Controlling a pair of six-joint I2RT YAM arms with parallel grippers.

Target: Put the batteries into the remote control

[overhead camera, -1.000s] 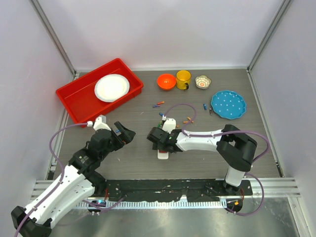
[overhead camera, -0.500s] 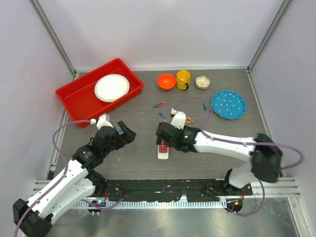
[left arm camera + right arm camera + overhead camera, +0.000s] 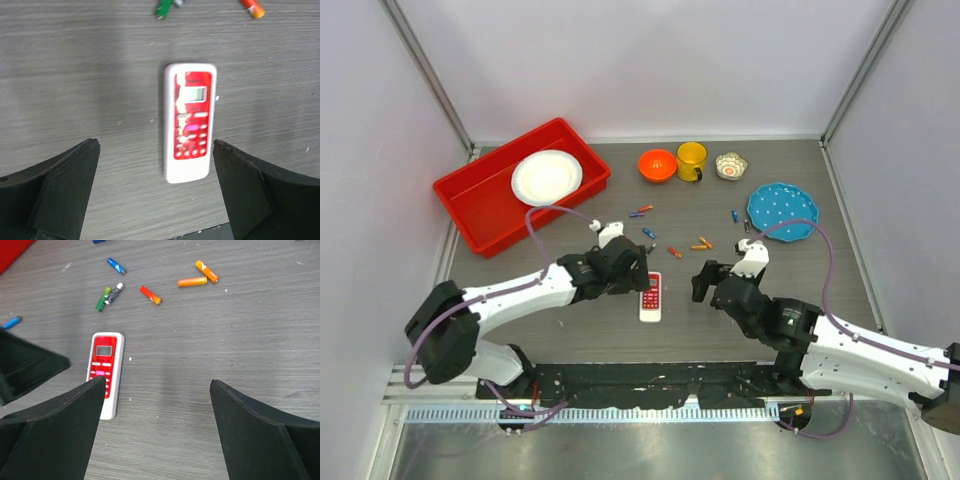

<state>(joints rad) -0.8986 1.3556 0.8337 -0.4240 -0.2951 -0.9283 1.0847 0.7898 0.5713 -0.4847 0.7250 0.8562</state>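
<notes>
Remote [image 3: 189, 122]: one. It lies flat on the table [image 3: 590, 330], face up, front-middle, with the screen end pointing away from the arm bases. White shell, red button panel, small pale screen. Button marks and screen are too blurred to read, and no brand is legible.

Batteries [image 3: 150, 295]: all loose on the table beyond the remote, none touching it. The right wrist view counts eight:
- two orange, lying close in a V
- one red
- one green, side by side with one grey
- three blue, one cut by the top edge and one at the left edge

The overhead view adds one blue and one dark one farther right, near the blue plate [image 3: 782, 211]. No print is readable on any of them.

Left gripper [image 3: 155, 145]: jaws wide apart, holding nothing. Overhead it sits just left of the remote's far end. In its own camera the remote shows between the two fingers, with neither finger on it.

Right gripper [image 3: 157, 381]: jaws spread, empty. Overhead it is to the right of the remote and apart from it, over bare table.

Other items, one each:
- red tray [image 3: 470, 200] at back left, with a white plate [image 3: 547, 177] inside it
- orange bowl [image 3: 658, 164], yellow mug [image 3: 692, 160] and small patterned bowl [image 3: 731, 166], in a row along the back
- the blue plate, dotted, at right

No writing can be made out on any of these.
</notes>
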